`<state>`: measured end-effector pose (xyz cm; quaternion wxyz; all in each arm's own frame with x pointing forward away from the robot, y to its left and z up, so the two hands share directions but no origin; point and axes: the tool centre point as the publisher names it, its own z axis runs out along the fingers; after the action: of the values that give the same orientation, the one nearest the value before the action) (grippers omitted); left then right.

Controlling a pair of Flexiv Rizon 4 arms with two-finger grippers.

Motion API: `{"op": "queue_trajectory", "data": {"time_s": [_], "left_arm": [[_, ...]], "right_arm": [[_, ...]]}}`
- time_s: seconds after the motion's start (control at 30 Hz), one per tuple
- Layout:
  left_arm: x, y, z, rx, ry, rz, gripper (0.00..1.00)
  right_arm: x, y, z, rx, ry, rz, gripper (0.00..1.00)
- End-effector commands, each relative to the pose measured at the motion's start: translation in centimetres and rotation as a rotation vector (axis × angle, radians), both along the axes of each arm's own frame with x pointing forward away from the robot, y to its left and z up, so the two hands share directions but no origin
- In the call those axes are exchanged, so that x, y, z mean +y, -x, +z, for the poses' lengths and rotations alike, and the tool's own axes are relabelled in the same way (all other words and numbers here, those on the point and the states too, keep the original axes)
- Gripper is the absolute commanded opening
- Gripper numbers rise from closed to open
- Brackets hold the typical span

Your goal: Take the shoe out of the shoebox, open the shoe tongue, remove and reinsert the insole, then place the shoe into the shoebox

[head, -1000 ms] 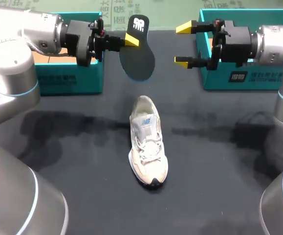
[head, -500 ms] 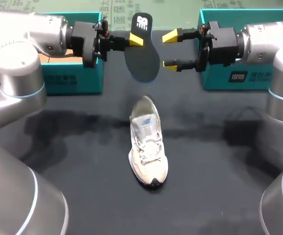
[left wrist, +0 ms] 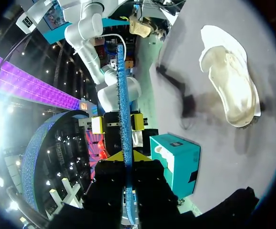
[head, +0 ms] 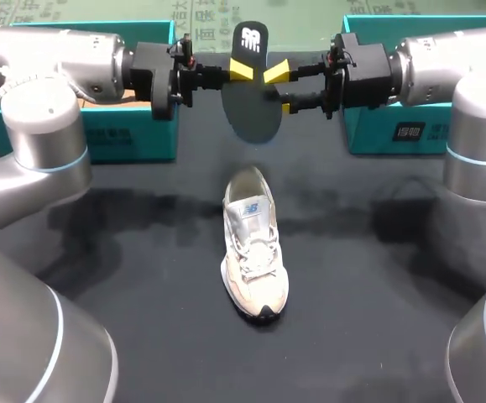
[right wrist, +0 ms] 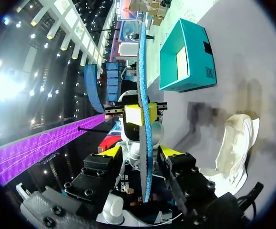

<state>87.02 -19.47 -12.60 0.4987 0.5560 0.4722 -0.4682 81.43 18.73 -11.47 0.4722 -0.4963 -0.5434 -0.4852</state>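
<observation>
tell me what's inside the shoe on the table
Only pale lining shows in the heel opening of the shoe; the insole is out, held up by the left gripper. The toe end is hidden under the tongue and laces.

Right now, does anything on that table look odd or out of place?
Only the dark insole: it is out of the shoe, hanging in the air, pinched by the left gripper, with the right gripper open around it. The shoe stands upright, outside both boxes. Nothing looks spilled or damaged.
</observation>
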Motion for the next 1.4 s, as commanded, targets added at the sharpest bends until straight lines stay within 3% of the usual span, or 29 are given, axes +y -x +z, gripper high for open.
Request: {"op": "queue_trajectory", "data": {"time_s": [0.03, 0.73, 0.83, 0.9, 1.07, 1.23, 1.4], "left_arm": [[-0.35, -0.19, 0.04, 0.000, -0.002, -0.001, 0.00], [-0.53, -0.22, 0.13, 0.017, -0.004, -0.008, 0.00], [-0.49, -0.19, 0.14, 0.018, -0.001, -0.009, 0.00], [-0.48, -0.16, 0.13, 0.018, -0.001, -0.009, 0.00], [-0.55, 0.00, 0.15, 0.015, -0.001, -0.010, 0.00], [-0.65, 0.12, 0.19, 0.006, 0.000, -0.011, 0.00], [-0.76, 0.24, 0.24, -0.001, 0.001, -0.010, 0.00]], "right_arm": [[0.89, -0.52, -0.50, -0.004, -0.003, 0.013, 0.46], [1.32, -0.04, -0.72, -0.067, -0.007, 0.043, 0.22], [1.35, -0.08, -0.74, -0.070, -0.007, 0.046, 0.17], [1.36, -0.11, -0.76, -0.072, -0.008, 0.047, 0.06], [1.47, -0.12, -0.77, -0.074, -0.010, 0.051, 0.08], [1.52, -0.05, -0.72, -0.075, -0.011, 0.052, 0.21], [1.62, 0.05, -0.67, -0.077, -0.012, 0.055, 0.26]]}}
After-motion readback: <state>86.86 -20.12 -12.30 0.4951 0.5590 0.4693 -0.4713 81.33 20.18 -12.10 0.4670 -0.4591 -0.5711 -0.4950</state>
